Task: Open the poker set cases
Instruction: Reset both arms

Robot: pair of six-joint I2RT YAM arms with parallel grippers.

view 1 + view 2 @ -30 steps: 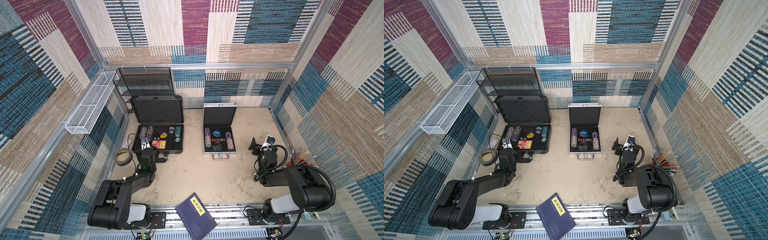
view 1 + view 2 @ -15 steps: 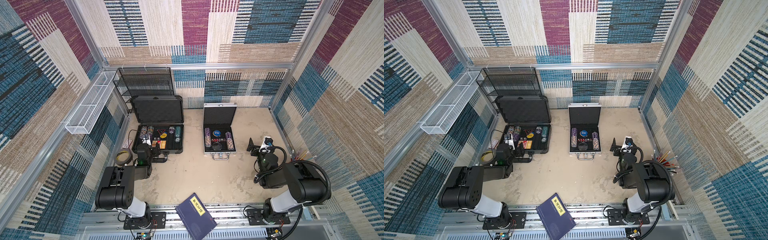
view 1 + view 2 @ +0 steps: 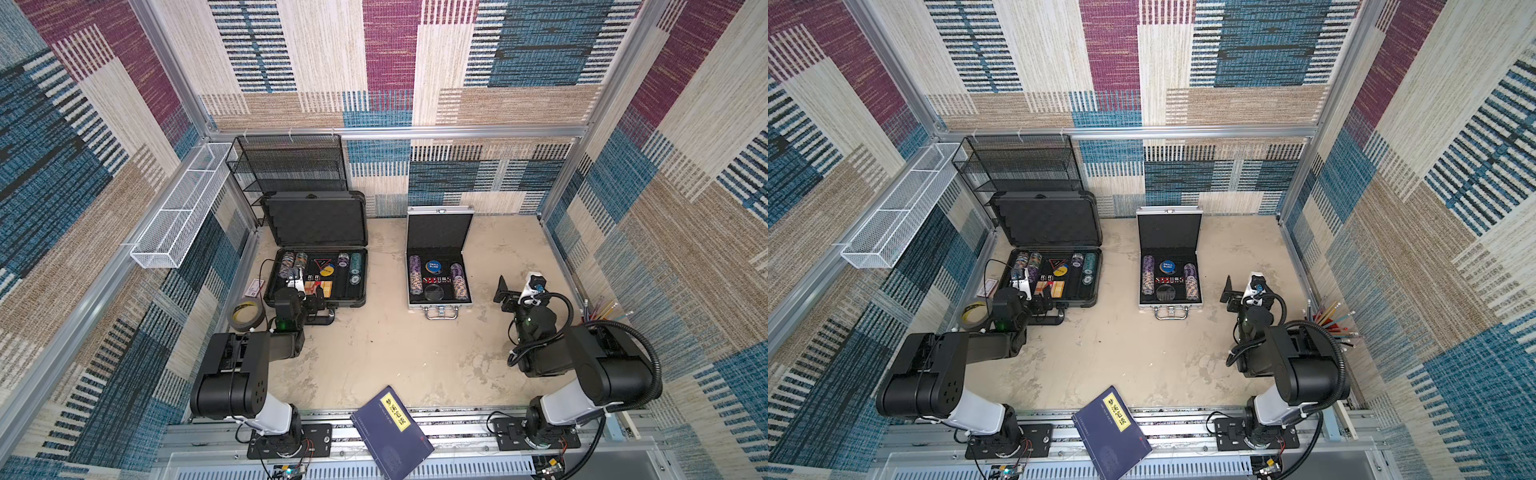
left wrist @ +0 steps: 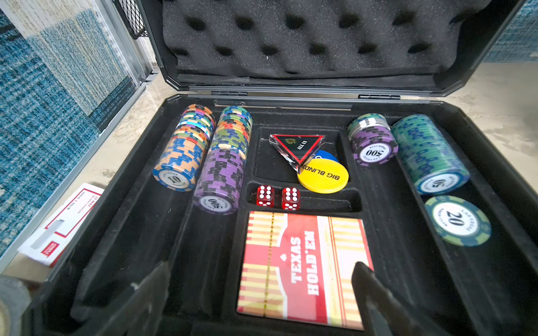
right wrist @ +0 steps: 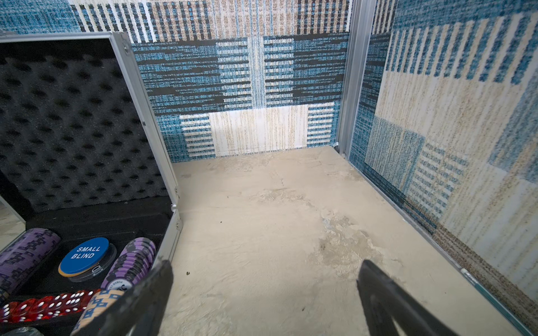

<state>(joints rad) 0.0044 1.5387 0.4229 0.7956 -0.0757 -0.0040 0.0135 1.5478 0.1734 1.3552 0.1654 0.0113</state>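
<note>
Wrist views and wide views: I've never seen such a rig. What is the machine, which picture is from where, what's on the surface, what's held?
Two black robot arms stand at a table's near edge, each ending in a two-fingered end effector. The wide pictures come from two overhead cameras, the close ones from wrist cameras. On the table: a dark grey poker case and a smaller silver case, lids up, chips showing, plus a tape roll. A blue book lies across the front rail. The left end effector is at the dark case's front, the right end effector beside the silver case; both open, holding nothing.
</note>
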